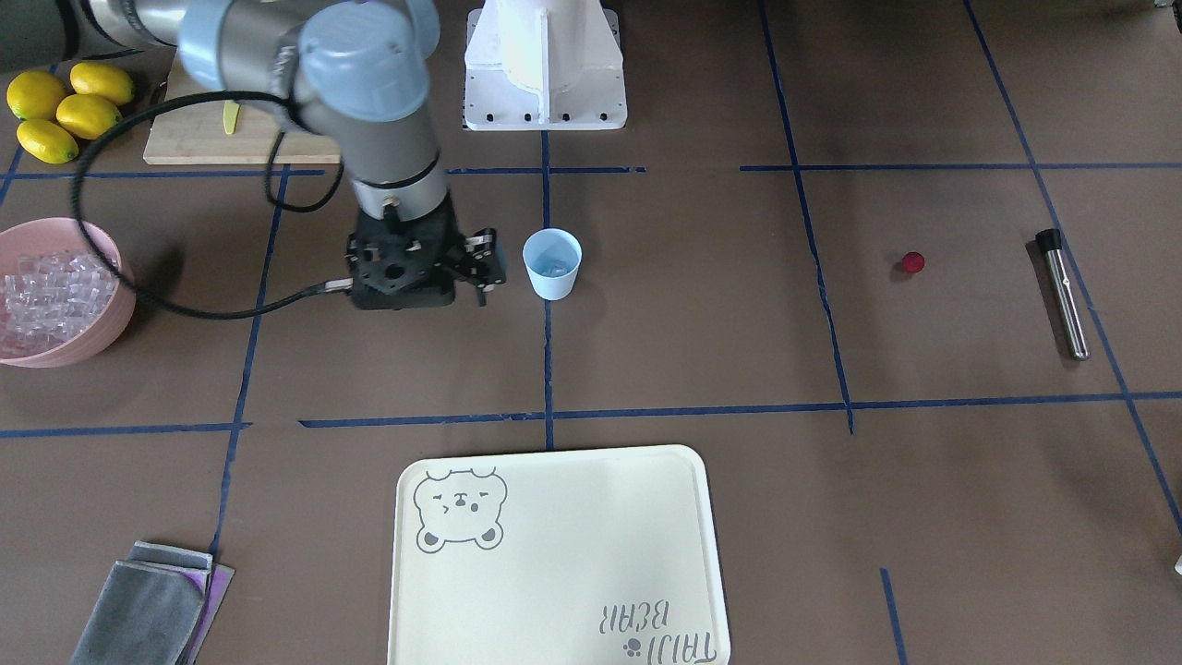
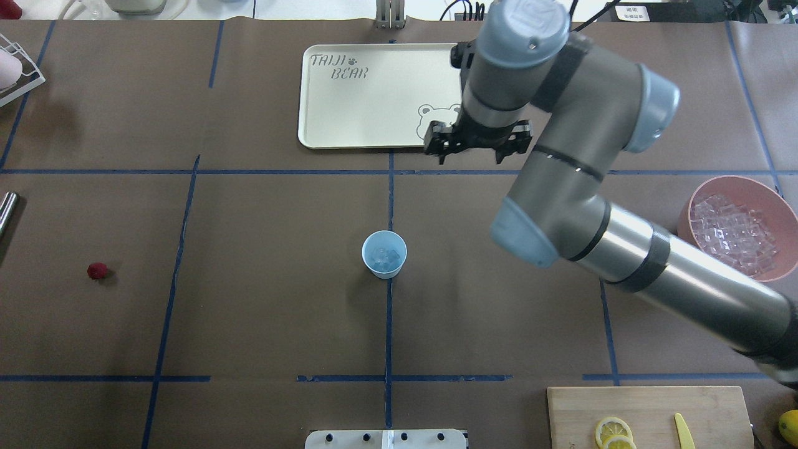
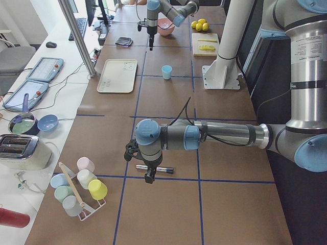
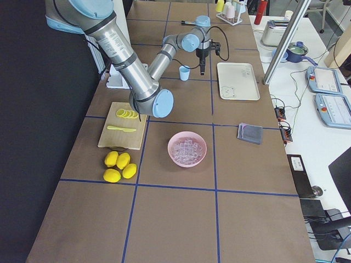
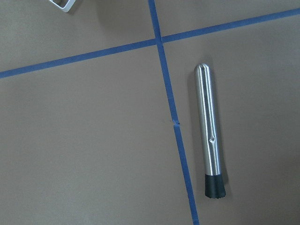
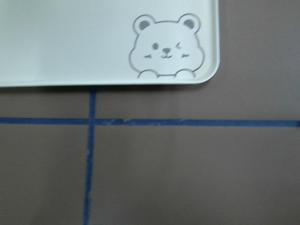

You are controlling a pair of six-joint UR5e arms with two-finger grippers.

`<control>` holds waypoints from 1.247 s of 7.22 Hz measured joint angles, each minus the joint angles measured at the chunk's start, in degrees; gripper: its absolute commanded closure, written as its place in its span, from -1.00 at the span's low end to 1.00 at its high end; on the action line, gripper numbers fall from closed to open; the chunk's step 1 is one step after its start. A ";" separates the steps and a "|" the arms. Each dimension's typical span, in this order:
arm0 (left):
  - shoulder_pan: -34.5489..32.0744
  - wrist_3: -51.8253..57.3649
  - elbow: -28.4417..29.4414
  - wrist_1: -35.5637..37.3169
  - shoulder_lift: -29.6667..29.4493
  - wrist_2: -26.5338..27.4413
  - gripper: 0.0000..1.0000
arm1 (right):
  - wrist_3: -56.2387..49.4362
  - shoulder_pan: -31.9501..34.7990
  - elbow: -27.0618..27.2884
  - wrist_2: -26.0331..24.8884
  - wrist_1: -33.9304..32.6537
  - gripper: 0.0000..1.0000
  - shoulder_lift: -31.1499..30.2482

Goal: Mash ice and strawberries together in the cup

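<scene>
Near the wide, empty right claw (image 2: 475, 149), ice (image 2: 385, 254) is being held in the cup (image 2: 384, 272), amid open table (image 2: 262, 299). The left claw (image 3: 148, 176) is being shown too small; its spread cannot be told.

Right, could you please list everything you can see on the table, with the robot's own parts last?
cup: one, pale blue, upright, table centre
ice: a few clear cubes in the cup; many more in the pink bowl
strawberry: one, red, on the table on the robot's left, apart from the cup
muddler: one, steel with a black tip, lying beyond the strawberry
pink bowl: one, on the robot's right
lemons: four, yellow, beside the cutting board
cutting board: one, wooden, holding lemon slices and a yellow knife
tray: one, cream, bear print, far side
cloth: one, grey, far right corner
right gripper: black, open, above the tray's near edge
left gripper: black, above the muddler; open or shut cannot be told
</scene>
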 measured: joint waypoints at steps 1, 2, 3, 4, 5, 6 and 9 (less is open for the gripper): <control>0.04 -0.12 0.03 -0.88 -0.31 0.04 -1.00 | -10.66 6.96 0.32 4.73 0.05 -0.98 -4.85; 0.05 -0.22 0.12 -2.88 -0.42 0.08 -1.00 | -23.19 14.20 0.42 9.15 0.12 -0.98 -10.44; 0.05 -0.28 0.16 -5.40 -0.41 0.10 -1.00 | -35.48 20.90 0.29 12.48 0.13 -0.98 -15.96; 0.04 -0.32 0.14 -7.26 -0.41 0.11 -1.00 | -46.40 26.71 0.13 14.69 0.08 -0.98 -21.37; 0.05 -0.33 0.11 -8.06 -0.42 0.11 -1.00 | -55.12 31.36 0.08 16.11 0.14 -0.98 -26.76; 0.06 -0.33 0.05 -8.39 -0.42 0.11 -1.00 | -62.33 35.58 0.04 16.83 0.27 -0.98 -32.12; 0.07 -0.36 0.01 -8.55 -1.07 0.07 -1.00 | -70.98 46.48 0.11 17.39 0.36 -0.98 -44.44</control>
